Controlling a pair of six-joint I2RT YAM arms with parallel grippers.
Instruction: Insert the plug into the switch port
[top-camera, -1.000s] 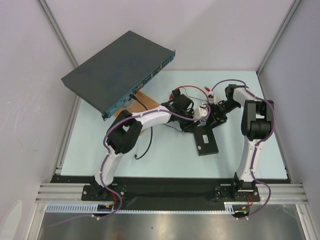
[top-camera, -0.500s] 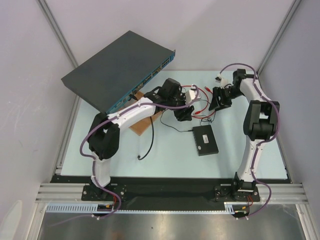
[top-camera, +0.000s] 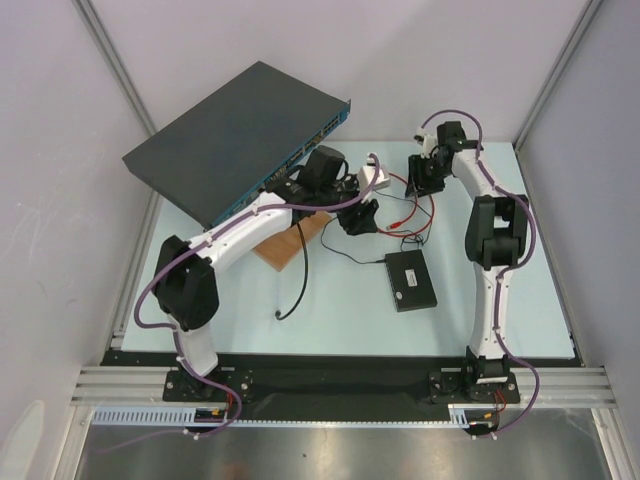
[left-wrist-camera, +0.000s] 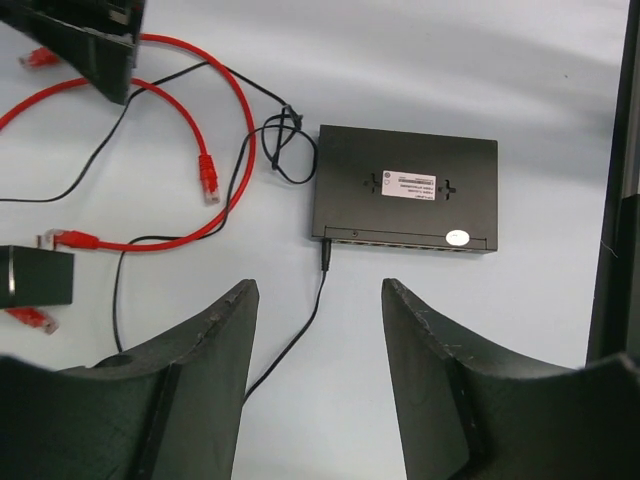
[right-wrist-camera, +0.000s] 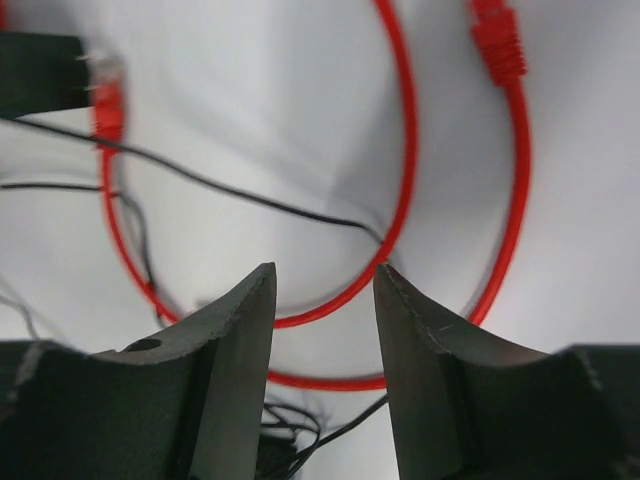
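The small black switch box (top-camera: 410, 280) with a white label (left-wrist-camera: 408, 185) lies flat on the table; its port row (left-wrist-camera: 400, 241) faces my left gripper. A thin black wire (left-wrist-camera: 325, 256) sits at that edge. The thin red cable (top-camera: 405, 208) lies looped behind the box, with one plug (left-wrist-camera: 207, 178) free on the table and another plug (right-wrist-camera: 497, 42) showing in the right wrist view. My left gripper (left-wrist-camera: 320, 292) is open and empty, hovering short of the box (top-camera: 362, 218). My right gripper (right-wrist-camera: 325, 275) is open and empty just above a red loop (top-camera: 418, 186).
The large dark grey rack unit (top-camera: 240, 135) stands tilted at the back left on a wooden block (top-camera: 290, 242). A thicker black cable (top-camera: 296, 290) trails toward the front. A thin wire lies by the red loops.
My left gripper has swung back and to the left, away from the switch box. My right gripper has moved back, over the red cable loops. Both stay open.
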